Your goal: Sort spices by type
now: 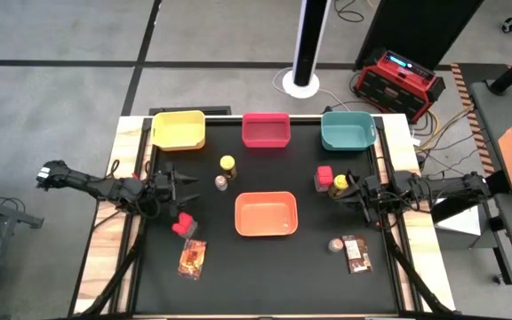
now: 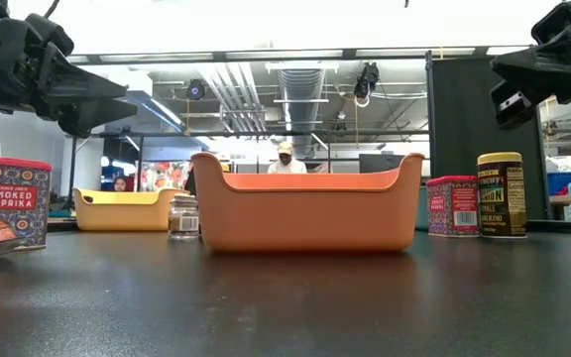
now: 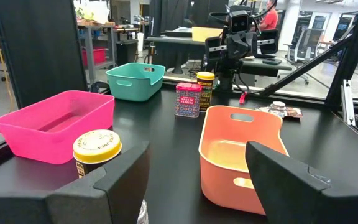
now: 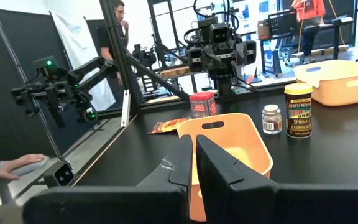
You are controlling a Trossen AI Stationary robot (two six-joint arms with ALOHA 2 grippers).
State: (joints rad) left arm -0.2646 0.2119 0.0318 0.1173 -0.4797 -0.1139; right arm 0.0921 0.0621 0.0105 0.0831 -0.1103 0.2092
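Matte black tabletop (image 1: 265, 267) carries four smooth plastic trays with rounded corners: yellow tray (image 1: 178, 130), red tray (image 1: 266, 130) and teal tray (image 1: 348, 131) along the far edge, orange tray (image 1: 266, 214) at centre. Left gripper (image 1: 185, 188) hovers above the table, fingers parted, empty, near a yellow-lidded jar (image 1: 228, 164), a clear shaker (image 1: 221, 182) and a red tub (image 1: 184, 224); a flat printed packet (image 1: 192, 260) lies nearer. Right gripper (image 1: 352, 189) is closed, empty, just beside a second red tub (image 1: 324, 177) and second jar (image 1: 340, 184).

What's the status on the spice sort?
Left gripper open, empty, beside a yellow-lidded jar. Right gripper shut, empty, near a red tub. All spices on the table, trays empty. Nothing blocking.
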